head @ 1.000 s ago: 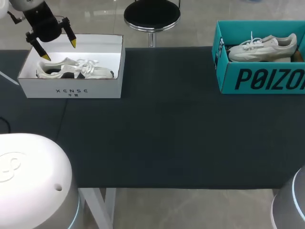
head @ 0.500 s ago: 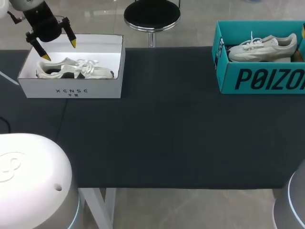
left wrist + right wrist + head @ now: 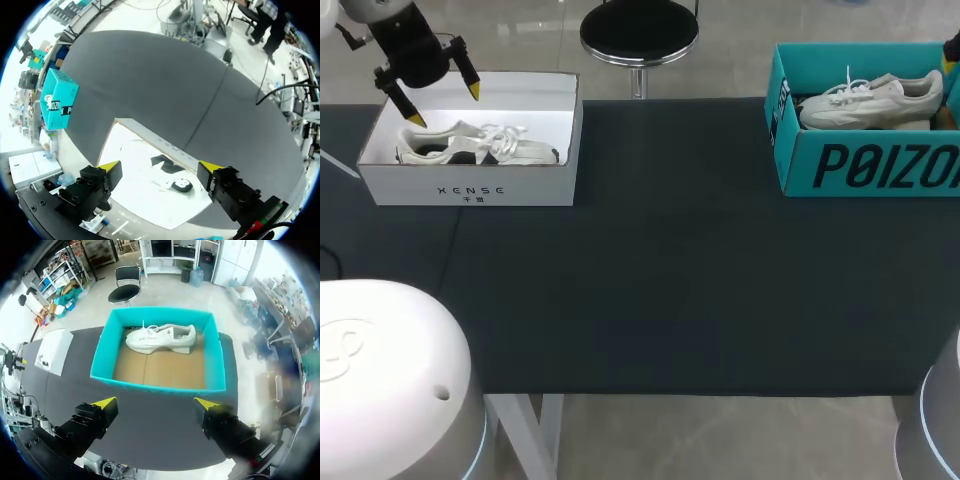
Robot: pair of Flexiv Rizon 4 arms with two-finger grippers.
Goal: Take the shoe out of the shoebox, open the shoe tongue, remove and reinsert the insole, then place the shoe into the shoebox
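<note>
Looks like a robotics lab: dark grey cloth-topped table (image 3: 670, 280), black robot arm (image 3: 412, 52) hanging over one corner.

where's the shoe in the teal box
In the head view the white shoe lies along the far wall of the teal box, at the far right corner of the table.

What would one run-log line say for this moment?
left gripper: open above white shoebox | right gripper: open above teal shoebox | state: nothing grasped

teal shoebox (image 3: 840, 165) cut by edge, right gripper (image 3: 953, 56) barely visible
</note>
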